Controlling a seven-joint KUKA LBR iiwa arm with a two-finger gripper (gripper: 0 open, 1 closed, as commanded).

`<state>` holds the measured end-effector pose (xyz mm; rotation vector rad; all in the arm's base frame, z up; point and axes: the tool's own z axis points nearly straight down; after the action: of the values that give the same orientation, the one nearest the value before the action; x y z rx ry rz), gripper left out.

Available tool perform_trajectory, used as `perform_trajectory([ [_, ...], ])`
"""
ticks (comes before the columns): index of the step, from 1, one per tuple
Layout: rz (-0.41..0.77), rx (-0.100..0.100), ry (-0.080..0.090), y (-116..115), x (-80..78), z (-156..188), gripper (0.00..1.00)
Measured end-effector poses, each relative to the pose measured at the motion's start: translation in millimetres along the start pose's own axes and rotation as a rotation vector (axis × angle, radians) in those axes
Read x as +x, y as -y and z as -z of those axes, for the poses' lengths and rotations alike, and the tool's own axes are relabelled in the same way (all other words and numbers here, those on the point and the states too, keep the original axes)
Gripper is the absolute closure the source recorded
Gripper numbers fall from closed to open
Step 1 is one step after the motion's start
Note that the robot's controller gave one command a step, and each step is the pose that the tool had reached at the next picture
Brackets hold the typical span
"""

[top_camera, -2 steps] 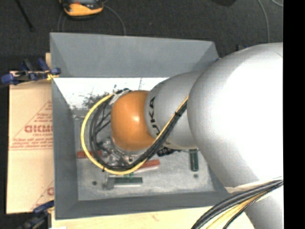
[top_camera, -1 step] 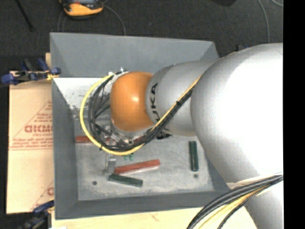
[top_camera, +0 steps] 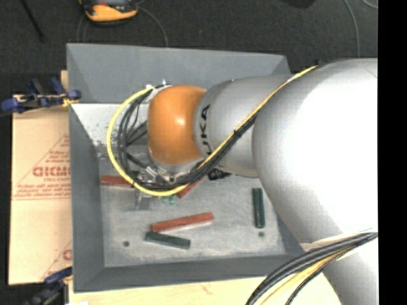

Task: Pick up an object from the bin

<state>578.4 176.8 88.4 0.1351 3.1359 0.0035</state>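
Observation:
My gripper [top_camera: 142, 199] hangs low over the left part of the bin floor, mostly hidden under the arm's orange cover. A red-brown stick [top_camera: 114, 181] pokes out to its left, with its right end covered by the gripper. Another short red-brown piece [top_camera: 185, 192] shows just to the gripper's right. A longer red-brown stick [top_camera: 182, 222] lies flat a little in front of the gripper, and a dark green stick [top_camera: 167, 240] lies just beyond it towards the front wall.
A second dark green stick [top_camera: 257, 207] lies lengthwise near the bin's right side, beside the arm. The arm's big silver body covers the bin's right and back parts. Cables loop round the orange cover.

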Motion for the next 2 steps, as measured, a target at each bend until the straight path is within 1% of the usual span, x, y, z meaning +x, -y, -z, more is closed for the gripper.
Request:
perform_trajectory([
  [1, -0.004, 0.0, 0.0, 0.0, 0.0, 0.0, 0.0],
  [2, -0.004, 0.0, 0.0, 0.0, 0.0, 0.0, 0.0],
])
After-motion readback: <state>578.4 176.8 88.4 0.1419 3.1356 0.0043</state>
